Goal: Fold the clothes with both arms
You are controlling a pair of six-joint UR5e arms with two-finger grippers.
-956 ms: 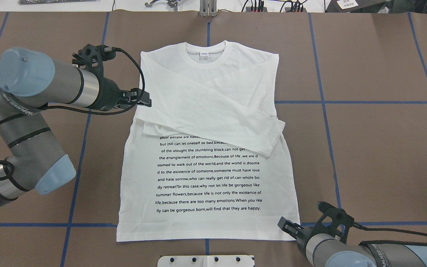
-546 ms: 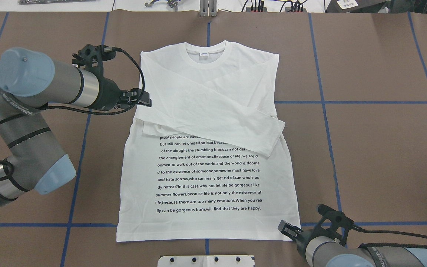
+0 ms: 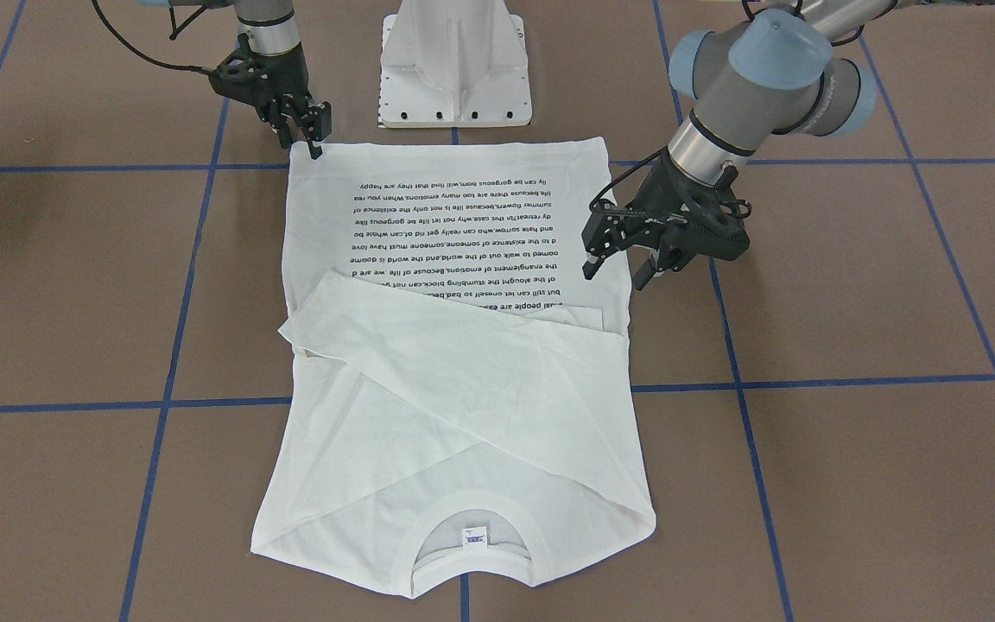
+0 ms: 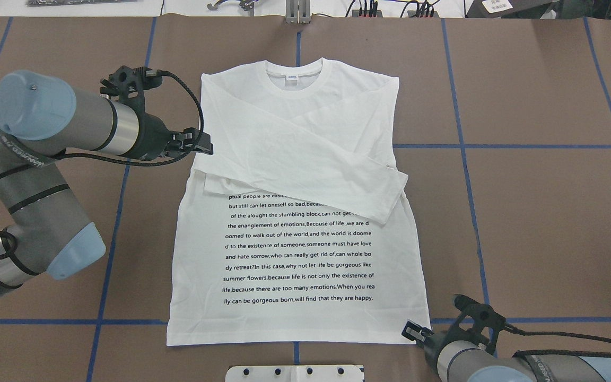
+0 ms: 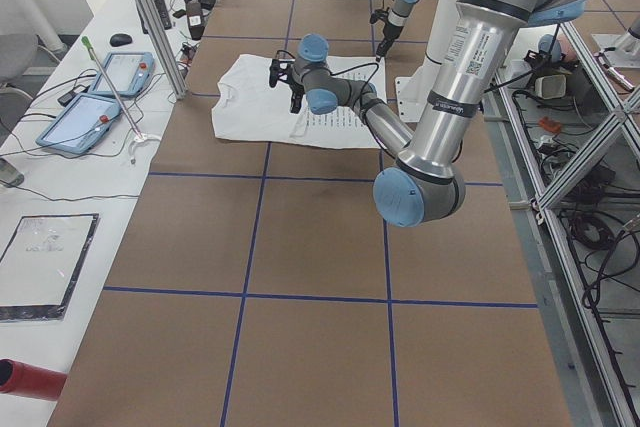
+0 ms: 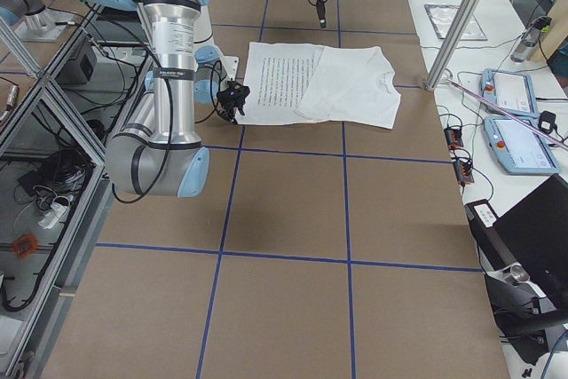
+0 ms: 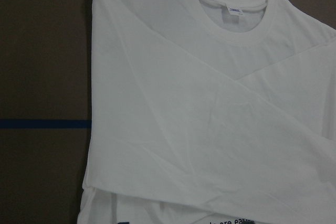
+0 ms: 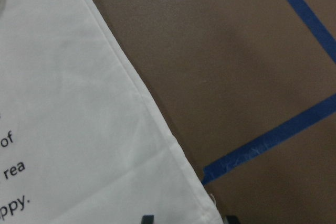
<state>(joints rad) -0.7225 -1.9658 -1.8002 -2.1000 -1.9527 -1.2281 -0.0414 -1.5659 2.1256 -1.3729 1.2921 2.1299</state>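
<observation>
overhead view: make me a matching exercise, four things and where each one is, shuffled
1. ribbed round collar
2. block of black printed text
3. left black two-finger gripper
4. right black two-finger gripper

A. at the near hem corner of the white long-sleeved cotton shirt
B. shirt's far end
C. beside the shirt's side edge, partway along
D. shirt's near half

Pairs: 1-B, 2-D, 3-C, 4-A

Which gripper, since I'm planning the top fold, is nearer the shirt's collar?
Left. The left gripper is at the side edge of the shirt just below the shoulder, near the collar; the right gripper is at the far hem corner.
</observation>
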